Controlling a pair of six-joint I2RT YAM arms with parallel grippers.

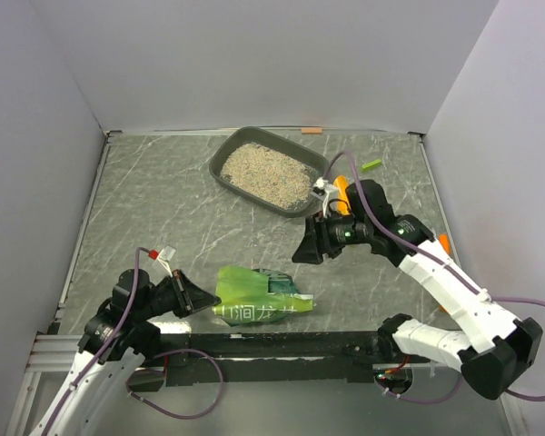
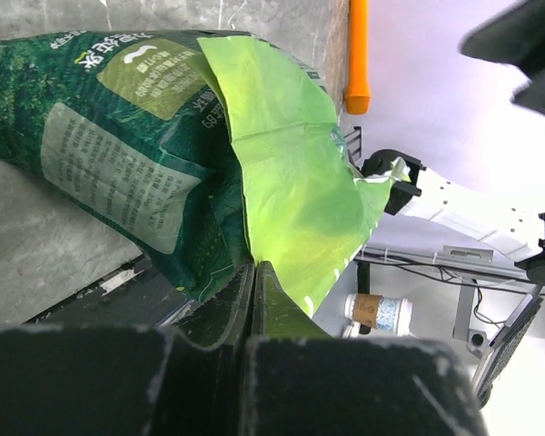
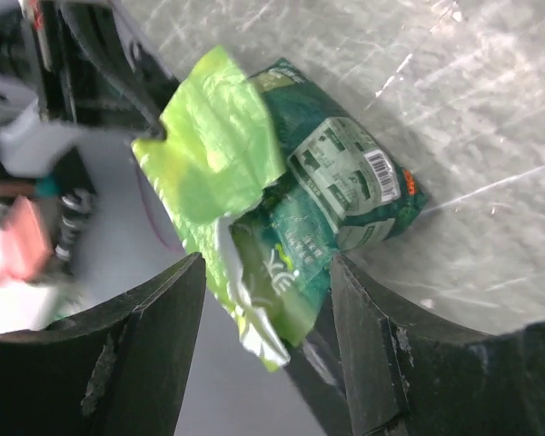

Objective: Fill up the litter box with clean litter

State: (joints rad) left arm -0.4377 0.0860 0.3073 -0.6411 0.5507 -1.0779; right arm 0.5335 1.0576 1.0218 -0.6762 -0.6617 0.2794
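Observation:
The dark-grey litter box point(image 1: 219, 163) sits at the back of the table, and beige clean litter point(image 1: 268, 173) covers its floor. A crumpled green bag point(image 1: 259, 298) lies on its side near the front edge. My left gripper point(image 1: 207, 301) is shut on the bag's light-green torn edge point(image 2: 282, 191), with the fingertips point(image 2: 263, 277) pressed together on the film. My right gripper point(image 1: 300, 253) hangs open above the table between box and bag, touching neither. In the right wrist view the bag point(image 3: 336, 182) shows between the spread fingers point(image 3: 163, 318).
An orange scoop point(image 1: 342, 191) lies against the box's right end, under my right arm. A small green piece point(image 1: 372, 164) and an orange tab point(image 1: 312, 131) lie near the back wall. White walls enclose the table on three sides.

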